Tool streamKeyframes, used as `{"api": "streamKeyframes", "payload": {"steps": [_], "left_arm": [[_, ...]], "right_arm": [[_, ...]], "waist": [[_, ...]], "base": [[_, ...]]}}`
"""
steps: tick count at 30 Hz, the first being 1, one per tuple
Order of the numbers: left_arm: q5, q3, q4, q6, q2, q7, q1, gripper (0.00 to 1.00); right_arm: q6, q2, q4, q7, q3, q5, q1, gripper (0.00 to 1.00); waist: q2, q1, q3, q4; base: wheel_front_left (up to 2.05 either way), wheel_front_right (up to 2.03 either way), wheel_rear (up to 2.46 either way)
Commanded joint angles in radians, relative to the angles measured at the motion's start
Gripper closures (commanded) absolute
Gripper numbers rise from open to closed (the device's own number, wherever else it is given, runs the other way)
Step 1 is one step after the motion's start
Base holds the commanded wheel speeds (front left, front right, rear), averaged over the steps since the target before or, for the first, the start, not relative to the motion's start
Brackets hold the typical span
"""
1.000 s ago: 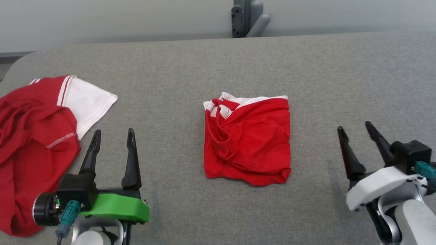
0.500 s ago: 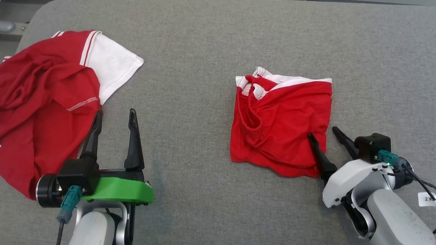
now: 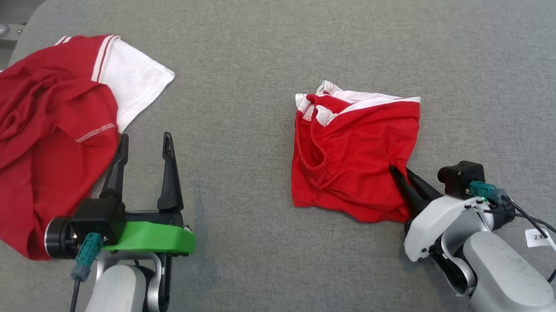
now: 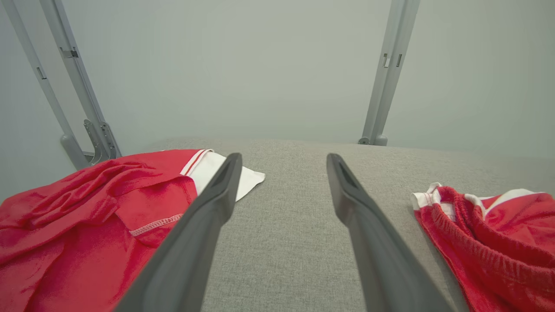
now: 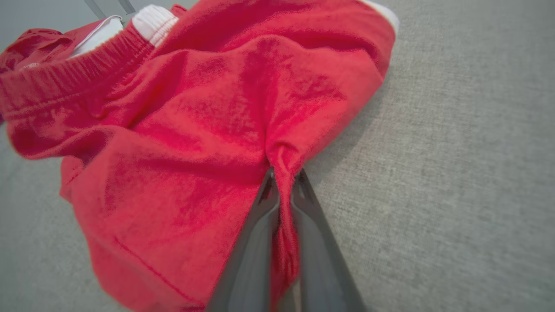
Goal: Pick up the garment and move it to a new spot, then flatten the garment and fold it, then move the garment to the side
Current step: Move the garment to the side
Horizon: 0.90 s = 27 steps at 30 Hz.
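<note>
A grey cloth-covered table [image 3: 253,48] spreads before the robot, with a crumpled red-and-white shirt [image 3: 44,139] at its left end. Folded red shorts [image 3: 353,147] lie just right of centre. The right gripper [image 3: 400,169] pinches their near right edge, fabric bunched between its fingers. The left gripper [image 3: 145,137] rests beside the shirt, fingers spread wide, holding nothing.

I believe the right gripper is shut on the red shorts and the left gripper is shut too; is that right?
Not quite: the left gripper is open, with nothing in its grasp, as the left wrist view shows. The right gripper is indeed shut on the red shorts.
</note>
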State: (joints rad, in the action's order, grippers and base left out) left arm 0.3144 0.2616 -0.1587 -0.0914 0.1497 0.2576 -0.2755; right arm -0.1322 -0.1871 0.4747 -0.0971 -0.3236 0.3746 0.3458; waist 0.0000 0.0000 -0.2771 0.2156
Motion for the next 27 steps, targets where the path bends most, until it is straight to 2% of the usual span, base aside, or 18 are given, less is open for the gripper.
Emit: {"api": "streamKeyframes", "payload": {"steps": [1, 6, 7, 17, 19, 21, 27], "left_arm": [[-0.007, -0.002, 0.011, 0.001, 0.009, 0.005, -0.009, 0.0], [-0.015, 0.0, 0.036, 0.001, 0.025, 0.0, -0.014, 0.0], [-0.015, 0.0, 0.036, 0.001, 0.025, 0.0, -0.014, 0.0], [-0.042, 0.006, 0.101, 0.002, 0.08, -0.051, -0.052, 0.0], [-0.046, 0.007, 0.121, 0.001, 0.099, -0.074, -0.055, 0.0], [-0.052, 0.01, 0.138, 0.001, 0.109, -0.092, -0.058, 0.0], [-0.071, 0.025, 0.186, 0.006, 0.137, -0.143, -0.08, 0.0]], "right_arm": [[0.003, -0.03, -0.002, 0.008, -0.011, 0.014, 0.01, 1.0], [0.003, -0.063, -0.016, -0.001, -0.028, 0.02, 0.029, 1.0], [0.003, -0.063, -0.016, -0.001, -0.028, 0.02, 0.029, 1.0], [0.002, -0.105, -0.017, -0.018, -0.094, 0.039, 0.059, 1.0], [0.002, -0.117, -0.012, -0.027, -0.149, 0.051, 0.087, 1.0], [0.002, -0.135, -0.007, -0.033, -0.191, 0.058, 0.112, 1.0], [0.002, -0.22, 0.02, -0.062, -0.319, 0.079, 0.216, 1.0]], "waist": [[0.0, 0.0, -0.009, -0.049], [0.0, 0.0, -0.031, -0.157], [0.0, 0.0, -0.031, -0.157], [0.0, 0.0, -0.077, -0.418], [0.0, 0.0, -0.086, -0.489], [0.0, 0.0, -0.094, -0.526], [0.0, 0.0, -0.134, -0.583]], "base": [[0.0, 0.0, 0.0], [0.0, 0.0, 0.0], [0.0, 0.0, 0.0], [0.0, 0.0, 0.0], [0.0, 0.0, 0.0], [0.0, 0.0, 0.0], [0.0, 0.0, 0.0]]}}
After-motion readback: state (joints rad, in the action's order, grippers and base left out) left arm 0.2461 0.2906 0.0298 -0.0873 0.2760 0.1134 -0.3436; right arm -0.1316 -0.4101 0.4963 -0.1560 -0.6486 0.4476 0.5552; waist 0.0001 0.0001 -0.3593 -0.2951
